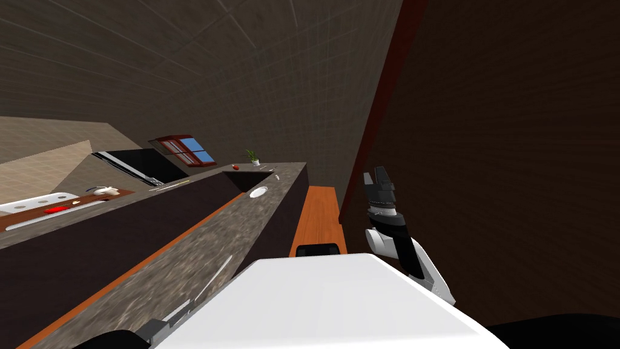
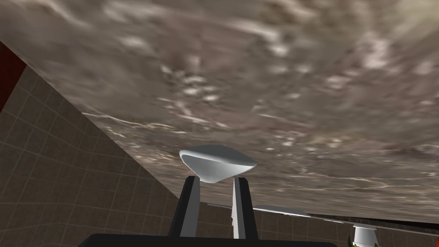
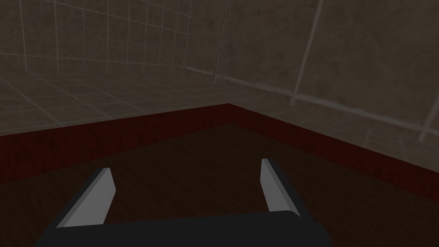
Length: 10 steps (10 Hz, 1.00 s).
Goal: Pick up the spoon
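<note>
Our left gripper (image 2: pixel 214 179) is clamped on the spoon (image 2: pixel 216 162). The spoon's smooth, pale grey, rounded bowl shows just past the fingertips, close to the mottled grey-brown stone table (image 2: pixel 266 77). Further along the table we see a sunken dark sink (image 1: pixel 247 177), a round white plate (image 1: pixel 258 192) and a small potted plant (image 1: pixel 252 156). Our right gripper (image 3: pixel 186 178), fingers apart, hangs before a dark brown wood-grained surface (image 3: pixel 193 148).
</note>
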Tool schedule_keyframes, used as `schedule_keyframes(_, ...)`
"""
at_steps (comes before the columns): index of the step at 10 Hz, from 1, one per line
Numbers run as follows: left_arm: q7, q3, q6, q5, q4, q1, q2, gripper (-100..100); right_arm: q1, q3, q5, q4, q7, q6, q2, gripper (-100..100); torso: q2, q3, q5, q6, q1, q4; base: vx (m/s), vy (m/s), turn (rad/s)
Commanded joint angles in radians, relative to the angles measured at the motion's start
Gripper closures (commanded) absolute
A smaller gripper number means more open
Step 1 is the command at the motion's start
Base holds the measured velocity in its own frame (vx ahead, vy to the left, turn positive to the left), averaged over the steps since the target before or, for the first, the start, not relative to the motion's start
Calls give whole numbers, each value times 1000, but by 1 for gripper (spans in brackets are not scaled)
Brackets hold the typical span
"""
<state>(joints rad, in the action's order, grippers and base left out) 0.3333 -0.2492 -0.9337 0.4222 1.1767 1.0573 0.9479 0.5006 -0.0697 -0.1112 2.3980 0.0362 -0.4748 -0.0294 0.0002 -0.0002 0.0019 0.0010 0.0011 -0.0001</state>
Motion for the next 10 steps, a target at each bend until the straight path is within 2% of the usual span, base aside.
schedule_keyframes(1,-43,15,50,1,50,-2,23,100,0,0,0,0,0,0,0,0,0,0,0,0,0,0,-135,41,-114)
schedule_keyframes(2,-43,15,71,1,63,-2,23,100,0,0,0,0,0,0,0,0,6,3,0,1,2,1,-148,59,-81)
schedule_keyframes(3,-85,29,104,2,105,-4,47,100,0,0,0,0,0,0,0,0,8,5,1,0,4,2,-159,70,-98)
schedule_keyframes(5,-85,29,150,2,128,-4,47,100,0,0,0,0,0,0,0,0,9,5,1,0,4,2,-89,26,-26)
schedule_keyframes(6,-127,43,186,2,180,-6,71,100,0,0,0,0,0,0,0,0,5,3,1,-1,2,1,-94,26,-90)
schedule_keyframes(8,-127,43,230,2,192,-6,71,100,0,0,0,0,0,0,0,0,7,4,2,-1,5,1,-77,34,-40)
schedule_keyframes(9,-169,56,264,3,235,-8,95,100,0,0,0,0,0,0,0,0,5,3,2,-2,5,1,-112,22,-97)
schedule_keyframes(10,-169,56,293,3,256,-8,95,100,0,0,0,0,0,0,0,0,7,3,2,0,4,1,-117,27,-61)
